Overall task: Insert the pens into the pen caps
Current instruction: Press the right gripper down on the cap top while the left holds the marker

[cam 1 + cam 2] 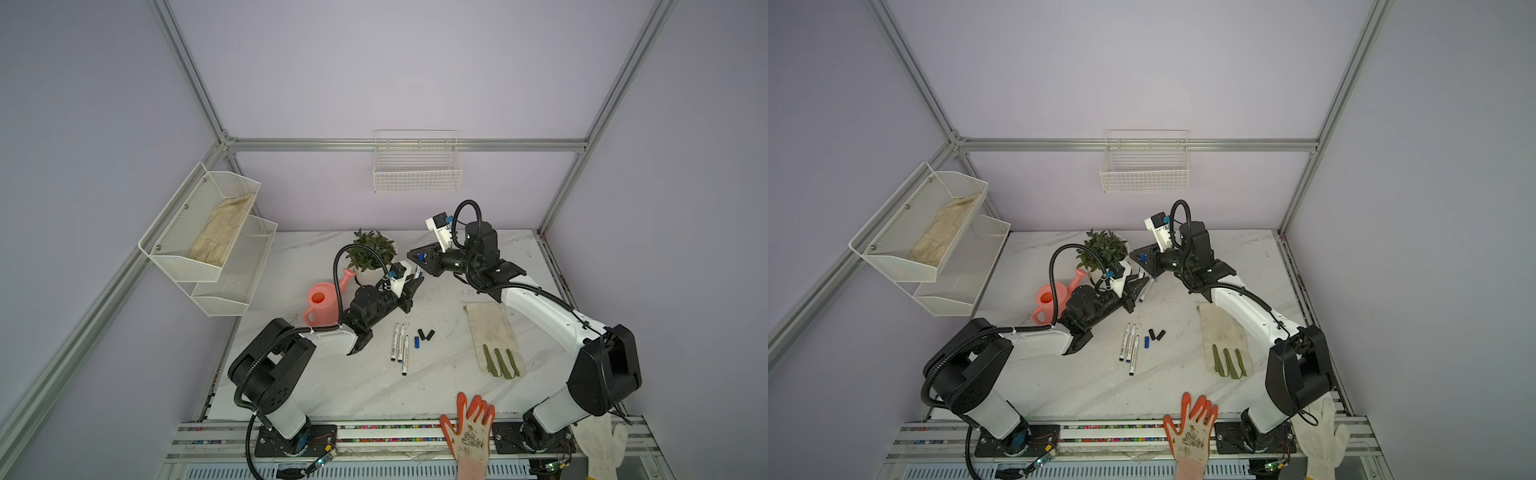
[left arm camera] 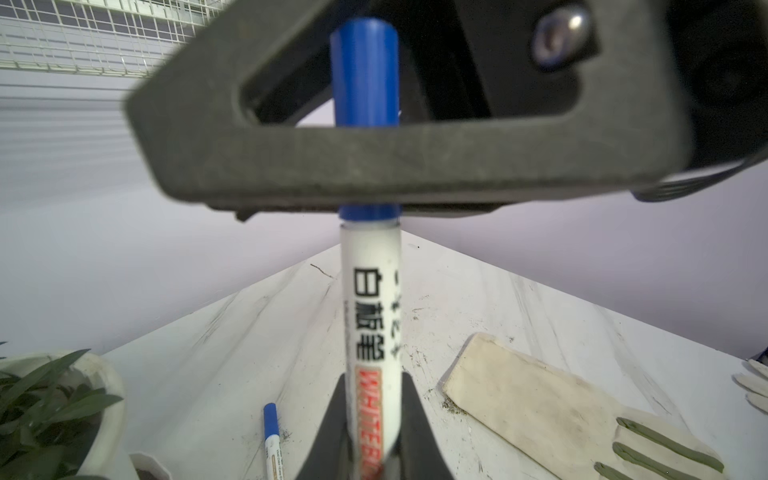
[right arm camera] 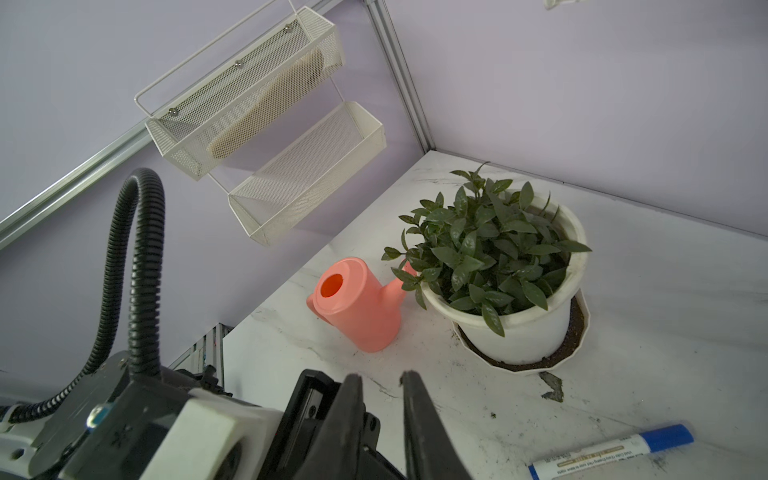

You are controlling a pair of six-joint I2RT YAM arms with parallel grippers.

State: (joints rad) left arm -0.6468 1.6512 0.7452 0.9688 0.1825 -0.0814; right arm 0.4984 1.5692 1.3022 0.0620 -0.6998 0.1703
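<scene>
Pen barrel reads "白板笔", red "WHITEBO…"; left claw grips it.

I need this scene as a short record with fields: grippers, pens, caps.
left gripper: shut on held pen
fitted cap: blue, on the held pen's far end
right gripper: one finger crosses the fitted cap; grip unclear
loose pens: three, side by side on table
loose caps: one blue, two black, beside them
capped pen: lies on table, blue cap

Marble table bears pens, pen caps, glove, watering can, potted plant
</scene>
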